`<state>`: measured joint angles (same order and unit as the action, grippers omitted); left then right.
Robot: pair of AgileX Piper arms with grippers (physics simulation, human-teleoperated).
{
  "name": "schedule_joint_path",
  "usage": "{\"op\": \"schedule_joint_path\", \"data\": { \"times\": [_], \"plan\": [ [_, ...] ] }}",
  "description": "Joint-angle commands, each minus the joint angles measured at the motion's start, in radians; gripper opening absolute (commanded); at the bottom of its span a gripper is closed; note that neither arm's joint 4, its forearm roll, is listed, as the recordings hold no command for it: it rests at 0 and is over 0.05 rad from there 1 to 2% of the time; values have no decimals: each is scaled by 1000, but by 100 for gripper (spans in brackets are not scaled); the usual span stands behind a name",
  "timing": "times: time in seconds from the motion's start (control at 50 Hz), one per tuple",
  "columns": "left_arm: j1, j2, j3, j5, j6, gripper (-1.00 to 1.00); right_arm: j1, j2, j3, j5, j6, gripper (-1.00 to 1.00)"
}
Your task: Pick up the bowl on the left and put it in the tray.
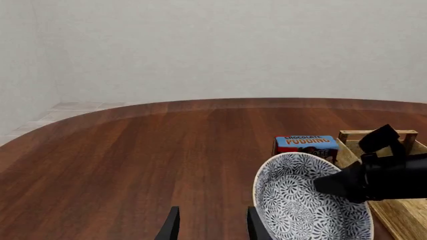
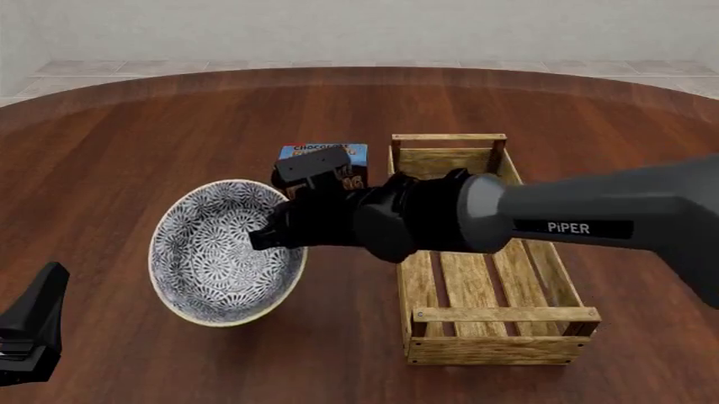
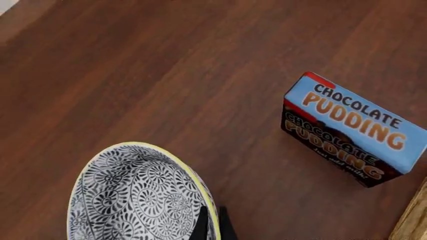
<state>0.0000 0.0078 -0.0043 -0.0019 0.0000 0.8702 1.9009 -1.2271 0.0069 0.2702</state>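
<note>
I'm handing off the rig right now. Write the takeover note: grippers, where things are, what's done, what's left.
Right gripper: shut on the bowl's rim, on the side nearest the tray, reaching in across the tray.
Left gripper: open, holding nothing, low at the table's near left.
Bowl: left of the tray, tilted; whether it is off the table is unclear.
Tray: right of the bowl, nothing in it.
Pudding box: behind the bowl, beside the tray's far left corner.
Done: rim grasp.
Left: lift the bowl, carry it right over the rail, set it in the tray, release.

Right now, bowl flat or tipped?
Tipped. In the front view the bowl leans on edge, mouth facing the camera, right gripper pinching its rim; not yet in the tray.
</note>
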Motion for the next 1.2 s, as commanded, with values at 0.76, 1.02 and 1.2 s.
{"op": "schedule_joint_path", "data": {
  "times": [0.76,1.02,1.2],
  "plan": [
    [0,0,0,0,0,100,36,-132,62,12,-9,-100],
    [0,0,0,0,0,100,47,-168,90,10,-19,-100],
    [0,0,0,0,0,100,51,-201,101,16,-22,-100]
  ]
}}
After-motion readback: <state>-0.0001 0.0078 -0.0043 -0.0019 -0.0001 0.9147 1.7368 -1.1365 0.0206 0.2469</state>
